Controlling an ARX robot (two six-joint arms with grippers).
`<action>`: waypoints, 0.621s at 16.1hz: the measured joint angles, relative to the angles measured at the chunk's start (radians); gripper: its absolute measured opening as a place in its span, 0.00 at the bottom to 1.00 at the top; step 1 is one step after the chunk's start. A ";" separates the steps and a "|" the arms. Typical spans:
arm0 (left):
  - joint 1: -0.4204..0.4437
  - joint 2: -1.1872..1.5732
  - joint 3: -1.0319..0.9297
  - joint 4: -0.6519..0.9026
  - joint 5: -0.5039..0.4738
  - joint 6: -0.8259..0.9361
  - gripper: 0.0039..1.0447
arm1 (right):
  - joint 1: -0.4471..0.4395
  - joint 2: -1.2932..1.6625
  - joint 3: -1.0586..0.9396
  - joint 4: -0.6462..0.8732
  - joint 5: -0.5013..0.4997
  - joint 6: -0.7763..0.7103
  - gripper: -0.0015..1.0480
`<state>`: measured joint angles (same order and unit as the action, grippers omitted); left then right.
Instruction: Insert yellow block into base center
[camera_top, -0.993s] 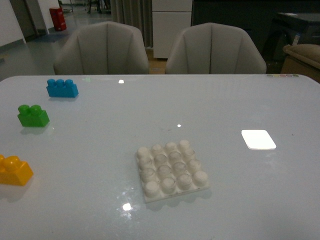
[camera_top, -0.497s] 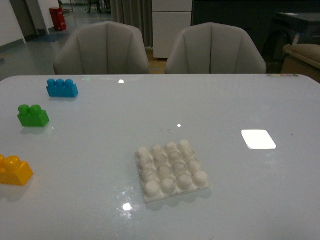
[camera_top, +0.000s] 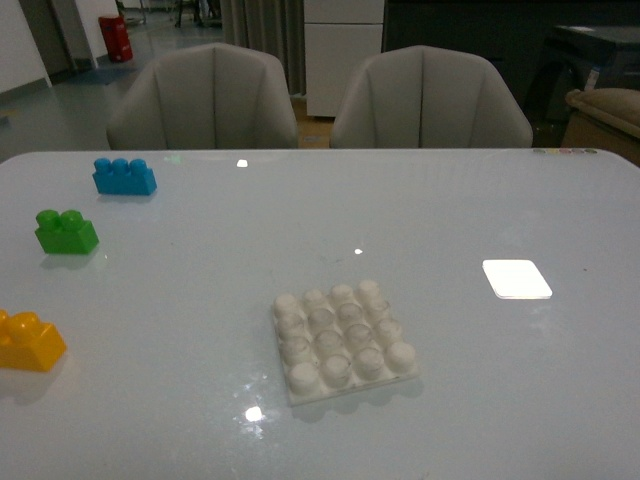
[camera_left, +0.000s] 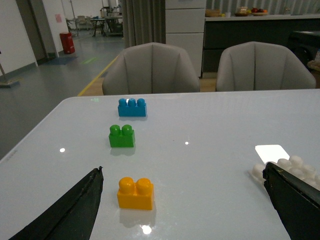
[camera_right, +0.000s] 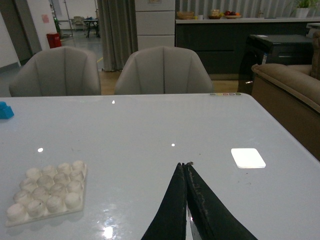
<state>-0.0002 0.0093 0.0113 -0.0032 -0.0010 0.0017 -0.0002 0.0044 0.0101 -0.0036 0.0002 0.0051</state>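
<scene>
The yellow block (camera_left: 135, 193) sits in the foreground on the white table (camera_left: 210, 120), and the left gripper (camera_left: 182, 170) has its two dark fingers (camera_left: 65, 210) spread wide at the frame's edges, touching nothing. Beyond the block, the green brick (camera_left: 122, 136) and then the blue brick (camera_left: 132, 107) line up toward two grey chairs (camera_left: 152, 67). The base (camera_left: 289, 163) peeks out from behind one finger, just beside a bright white patch (camera_left: 272, 153).

Nothing legible showed anywhere. A small pink sheet (camera_left: 59, 18) hung on the wall (camera_left: 35, 35) far beyond the left claw (camera_left: 182, 167), its marks too small to read. At the far edge of the desk (camera_right: 150, 125), well past the right claw (camera_right: 185, 164), sat a thin multicoloured strip (camera_right: 223, 93), perhaps a sticker, too blurred to make out any lettering.
</scene>
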 joint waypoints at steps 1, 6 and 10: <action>0.000 0.000 0.000 0.000 0.000 0.000 0.94 | 0.000 0.000 0.000 0.000 0.000 0.000 0.02; 0.000 0.000 0.000 0.000 0.000 0.000 0.94 | 0.000 0.000 0.000 0.000 0.000 -0.002 0.74; 0.000 0.000 0.000 0.000 0.000 0.000 0.94 | 0.000 0.000 0.000 0.000 0.000 -0.002 0.93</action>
<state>-0.0002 0.0093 0.0113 -0.0032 -0.0006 0.0021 -0.0002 0.0044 0.0101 -0.0036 0.0002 0.0036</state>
